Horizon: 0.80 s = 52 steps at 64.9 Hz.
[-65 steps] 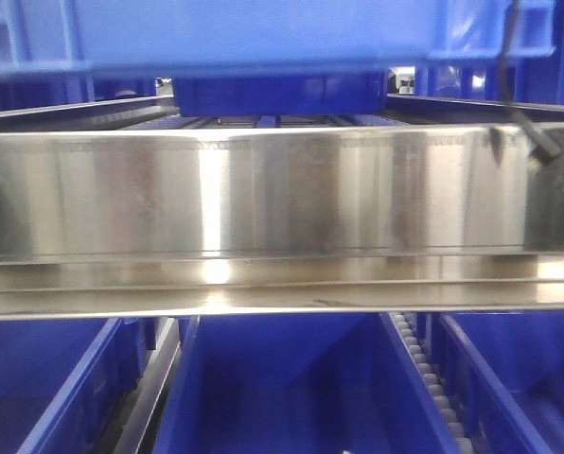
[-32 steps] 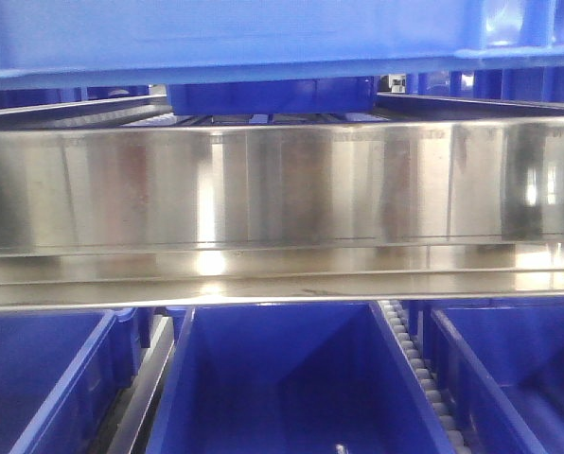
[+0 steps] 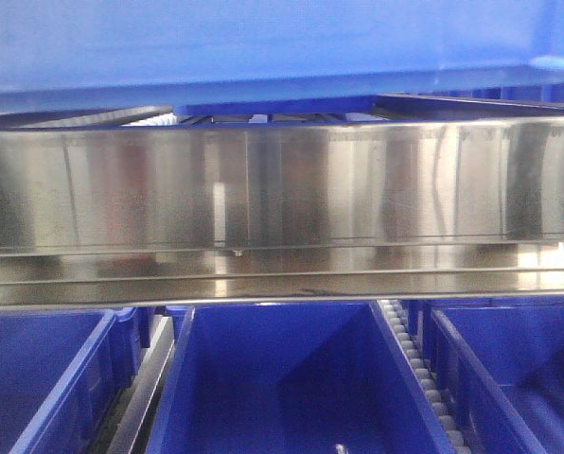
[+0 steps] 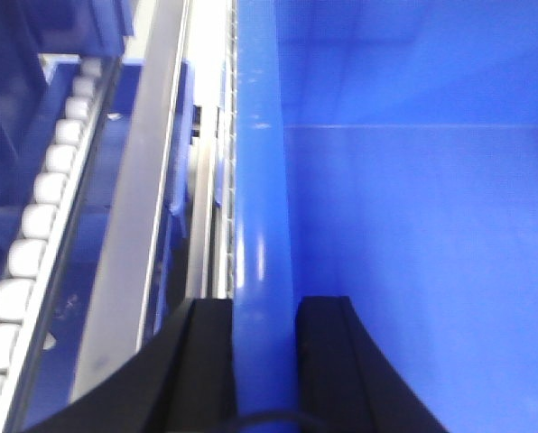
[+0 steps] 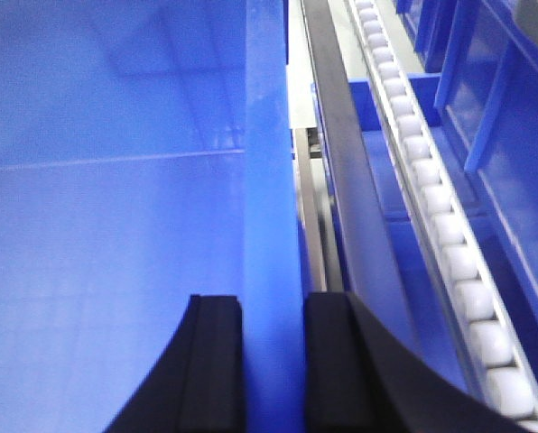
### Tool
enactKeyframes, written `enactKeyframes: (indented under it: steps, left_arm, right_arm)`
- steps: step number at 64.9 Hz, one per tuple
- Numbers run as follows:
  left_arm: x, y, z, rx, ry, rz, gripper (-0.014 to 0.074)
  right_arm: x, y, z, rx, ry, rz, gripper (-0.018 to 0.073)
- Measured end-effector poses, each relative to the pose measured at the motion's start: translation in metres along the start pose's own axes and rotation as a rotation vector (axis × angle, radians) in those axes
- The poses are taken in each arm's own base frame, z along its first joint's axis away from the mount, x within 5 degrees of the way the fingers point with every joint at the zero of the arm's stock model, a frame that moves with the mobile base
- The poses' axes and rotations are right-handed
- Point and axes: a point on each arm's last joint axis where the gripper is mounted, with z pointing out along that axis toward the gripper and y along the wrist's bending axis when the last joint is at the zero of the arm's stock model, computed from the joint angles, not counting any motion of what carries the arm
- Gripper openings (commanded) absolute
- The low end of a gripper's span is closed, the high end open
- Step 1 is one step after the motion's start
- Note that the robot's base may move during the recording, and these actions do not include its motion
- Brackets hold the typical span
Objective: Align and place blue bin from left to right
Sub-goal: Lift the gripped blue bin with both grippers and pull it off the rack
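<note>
Held aloft across the very top of the front view: the blue bin (image 3: 263, 43), pale wall and underside spanning the full width. Raised just above the stainless steel beam (image 3: 282, 189), a thin dark gap between the two.

Gripped at both ends. Left gripper (image 4: 264, 361) astride the bin's rim, black fingers (image 4: 201, 361) one outside and one inside, jaws drawn in snug against the wall. Same at the other end: right gripper (image 5: 273, 361) pinching the opposite rim, jaws narrow, pressed to either face of the plastic.

Crowded all round.
- **Below the beam:** three open tubs side by side, namely the left tub (image 3: 45, 378), middle tub (image 3: 282, 378) and right tub (image 3: 509, 359). Between the middle and right ones, a line of white rollers (image 3: 419, 369).
- **Outside the left-hand rim:** close alongside, a grey metal rail (image 4: 138, 225). Beyond it, a white roller track (image 4: 34, 234).
- **Outside the right-hand rim:** close alongside, a dark rail (image 5: 341, 180). Then another roller lane (image 5: 440, 207), and a ribbed blue crate (image 5: 504, 108) past that.

Little room on either flank between bin wall and rails.
</note>
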Motion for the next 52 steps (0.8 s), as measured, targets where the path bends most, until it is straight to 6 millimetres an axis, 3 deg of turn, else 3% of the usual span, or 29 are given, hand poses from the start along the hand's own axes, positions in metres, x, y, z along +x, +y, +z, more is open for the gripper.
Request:
enactKeyframes:
  steps: [52]
  left_arm:
    - [-0.0052, -0.0006, -0.0044, 0.031, -0.061, -0.002, -0.0111]
  right_arm:
    - [-0.0008, -0.0008, -0.002, 0.003, -0.013, -0.001, -0.0081]
